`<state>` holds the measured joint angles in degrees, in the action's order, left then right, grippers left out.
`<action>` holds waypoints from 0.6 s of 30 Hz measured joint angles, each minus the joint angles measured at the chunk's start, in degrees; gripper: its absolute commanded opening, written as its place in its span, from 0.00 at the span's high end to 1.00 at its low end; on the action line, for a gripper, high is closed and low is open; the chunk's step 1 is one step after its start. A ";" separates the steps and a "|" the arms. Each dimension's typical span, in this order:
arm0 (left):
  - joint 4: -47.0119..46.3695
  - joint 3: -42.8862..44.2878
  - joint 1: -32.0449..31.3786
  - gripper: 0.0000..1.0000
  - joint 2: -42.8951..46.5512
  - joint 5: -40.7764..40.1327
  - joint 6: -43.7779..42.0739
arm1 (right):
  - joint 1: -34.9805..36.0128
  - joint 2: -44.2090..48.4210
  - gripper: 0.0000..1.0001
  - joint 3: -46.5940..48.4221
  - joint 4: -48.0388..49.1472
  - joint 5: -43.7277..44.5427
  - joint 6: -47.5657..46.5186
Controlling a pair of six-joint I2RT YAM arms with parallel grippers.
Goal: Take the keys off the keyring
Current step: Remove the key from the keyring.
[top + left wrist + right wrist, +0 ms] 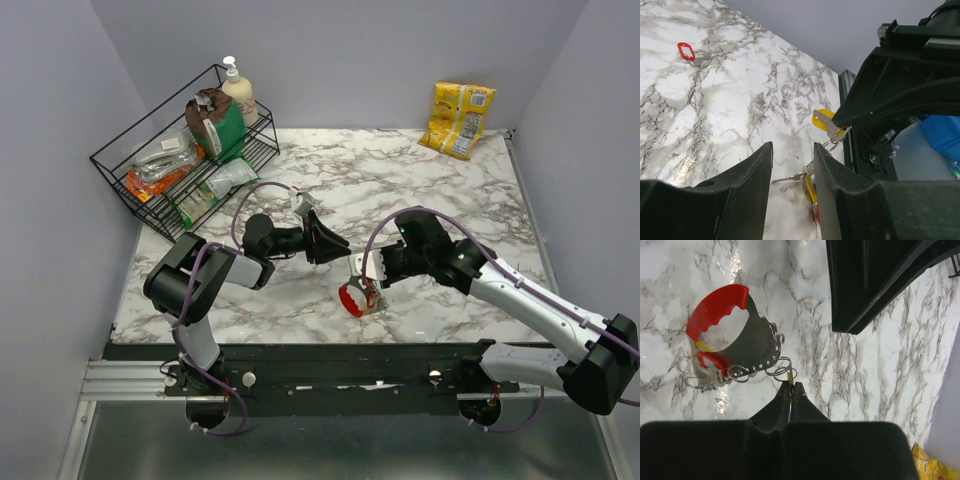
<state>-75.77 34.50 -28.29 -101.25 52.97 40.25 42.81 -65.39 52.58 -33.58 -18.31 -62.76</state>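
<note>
Top external: marble table (450, 200), grey walls (350, 60); left claw (792, 156) parted; right claw (791, 389) pinching yellow key (821, 120).

No words or numbers can be read here. The yellow bag (458, 118) at the far right corner of the table (420, 178) has print on it, but the letters are too small to make out. The packets (152, 178) in the wire rack (258, 140) at the far left corner of the table have labels too, and they are too blurry to read.
</note>
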 measured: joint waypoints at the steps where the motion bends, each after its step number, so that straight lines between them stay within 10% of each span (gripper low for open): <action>1: 0.00 0.09 -0.04 0.52 0.00 0.31 0.11 | 0.00 -0.26 0.99 0.66 -0.13 -0.70 0.17; 18: -0.04 0.70 -2.19 0.51 0.02 3.82 0.15 | 0.00 -1.79 0.99 2.34 -0.74 -4.09 1.31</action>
<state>-75.81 35.20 -30.48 -101.23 56.80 40.40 42.81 -67.18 54.92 -34.33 -22.39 -61.45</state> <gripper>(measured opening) 0.485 0.018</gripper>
